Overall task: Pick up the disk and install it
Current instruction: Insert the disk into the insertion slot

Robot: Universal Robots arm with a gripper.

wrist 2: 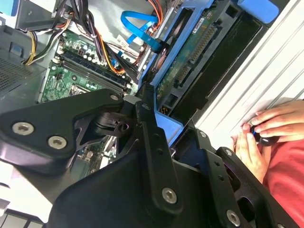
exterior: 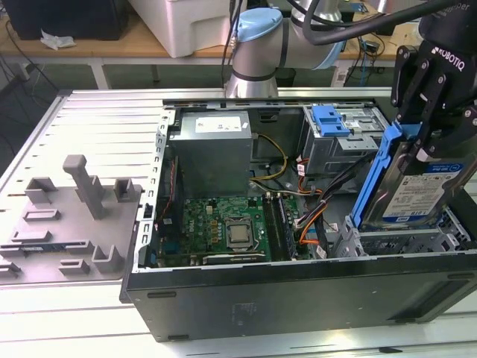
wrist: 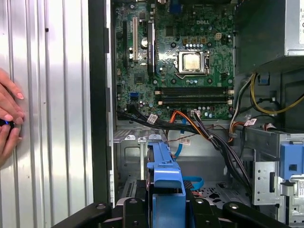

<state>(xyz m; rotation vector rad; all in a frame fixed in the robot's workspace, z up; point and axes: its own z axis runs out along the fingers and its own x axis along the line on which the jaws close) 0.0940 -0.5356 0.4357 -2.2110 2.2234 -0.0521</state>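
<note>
The disk (exterior: 419,192) is a silver drive with a white-and-blue label in a blue bracket. It hangs tilted, nearly on edge, over the drive bay (exterior: 402,240) at the front corner of the open computer case (exterior: 298,292), on the exterior view's right. My gripper (exterior: 419,142) is shut on its upper end. In the second wrist view the disk's green circuit board side (wrist 2: 190,61) runs away from my black fingers (wrist 2: 153,142). The first wrist view has the blue bracket edge (wrist: 164,173) just past my gripper (wrist: 164,209), above the case floor.
Inside the case lie the motherboard (exterior: 223,224), a grey power-supply box (exterior: 212,149), a grey cage with a blue latch (exterior: 332,123) and cable bundles (exterior: 313,212). A grey fixture plate (exterior: 67,224) sits left of the case. A person's hand (wrist: 8,118) rests on the ribbed table.
</note>
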